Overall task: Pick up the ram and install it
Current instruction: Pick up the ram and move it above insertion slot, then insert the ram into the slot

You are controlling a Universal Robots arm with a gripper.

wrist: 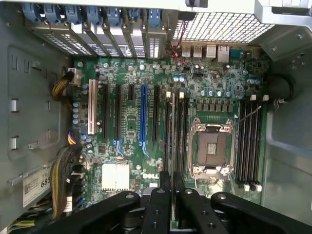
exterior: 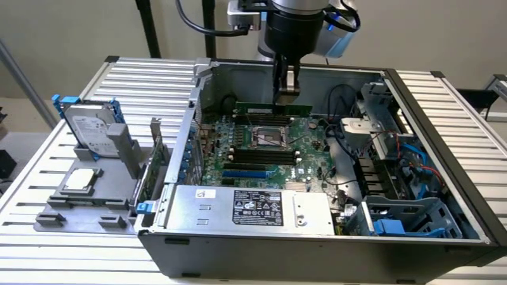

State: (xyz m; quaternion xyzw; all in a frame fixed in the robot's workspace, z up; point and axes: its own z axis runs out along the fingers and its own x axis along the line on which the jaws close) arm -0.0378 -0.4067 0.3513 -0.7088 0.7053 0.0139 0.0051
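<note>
The ram (exterior: pixel 262 109) is a thin green stick hanging level above the far part of the motherboard (exterior: pixel 309 133), inside the open computer case (exterior: pixel 317 249). My gripper (exterior: pixel 287 90) comes down from above and is shut on the ram's upper edge. In the wrist view the ram (wrist: pixel 173 141) appears edge-on between my black fingers (wrist: pixel 158 204), over the black memory slots (wrist: pixel 181 131) beside the CPU socket (wrist: pixel 210 148). It hangs above the slots, apart from them. More black memory slots (wrist: pixel 248 141) lie on the socket's other side.
A silver power supply (exterior: pixel 253 208) fills the case's near side. Drive cages and cables (exterior: pixel 396 178) crowd the exterior view's right. At the left, outside the case, a hard drive (exterior: pixel 89 126) stands in a grey holder, with an upright card (exterior: pixel 156 160) near the case wall.
</note>
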